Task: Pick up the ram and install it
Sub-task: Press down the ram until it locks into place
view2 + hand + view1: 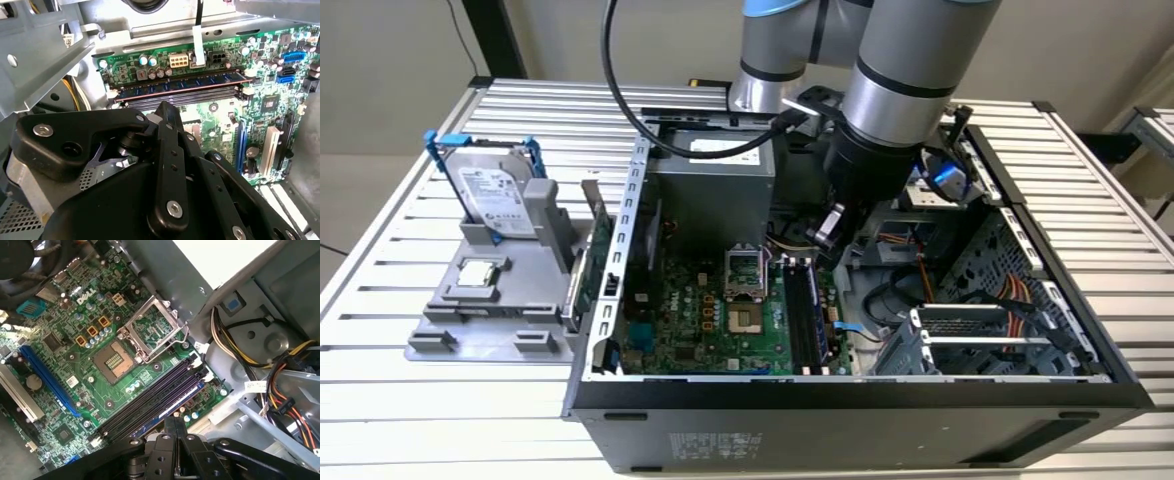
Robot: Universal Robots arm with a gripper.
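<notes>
The ram (pixel 817 312) is a long dark blue stick standing on edge in a slot on the green motherboard (pixel 707 320), inside the open computer case. The second wrist view shows the ram (pixel 190 83) with its row of blue chips, in the slot nearest the board's edge. In the first wrist view the ram (pixel 167 410) lies beside the empty dark slots (pixel 150 402). My gripper (pixel 831 238) hangs over the ram's far end. Its black fingers (pixel 174 424) are shut together with nothing between them. Whether they touch the ram I cannot tell.
A grey holder (pixel 494 320) at the exterior view's left carries a silver hard drive in a blue frame (pixel 494 190) and a small square chip (pixel 480 272). The open CPU socket (pixel 114 360), bundled cables (pixel 285 385) and the case walls (pixel 854 395) crowd the gripper.
</notes>
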